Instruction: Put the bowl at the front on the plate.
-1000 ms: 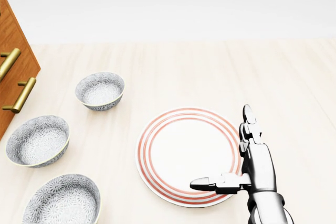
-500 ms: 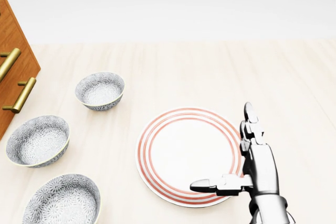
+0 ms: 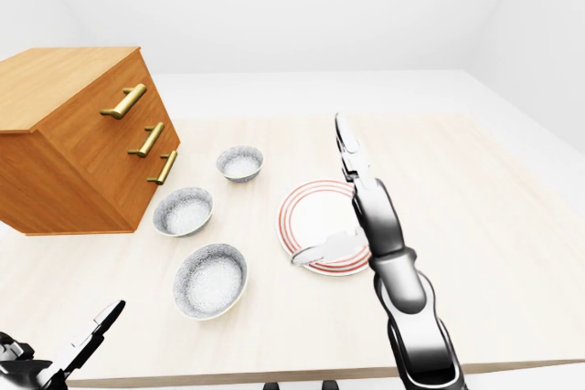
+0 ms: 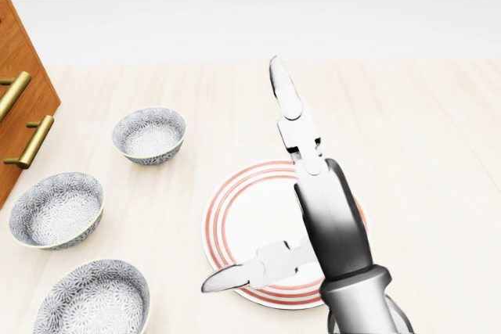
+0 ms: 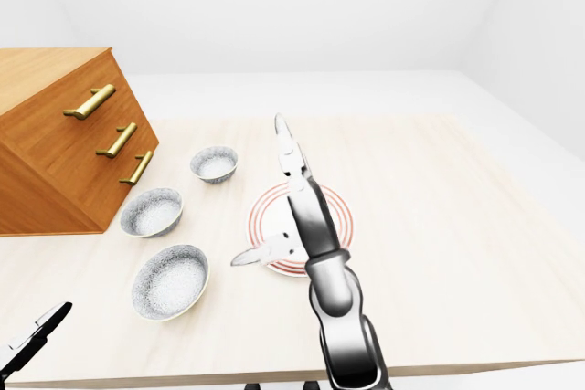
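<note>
A round, grey-patterned, pale-rimmed ceramic bowl [image 4: 92,300] is seen empty on the pale wooden tabletop [image 4: 438,154]. The right robot hand [image 4: 317,201] is held spread-fingered over the red-ringed white plate [image 4: 243,217].

Right hand [image 4: 329,217] upright, fingers spread; left hand [image 3: 55,358] low, fingers extended.

Left side: drawer chest [image 3: 73,148], handles jutting toward the middle bowl [image 3: 183,211].
Bottom bowl [image 3: 211,279]: bare table [image 3: 274,326] around it.
Over plate [image 3: 306,212]: right hand [image 3: 370,216], fingers spread.
Right of plate: open table.
</note>
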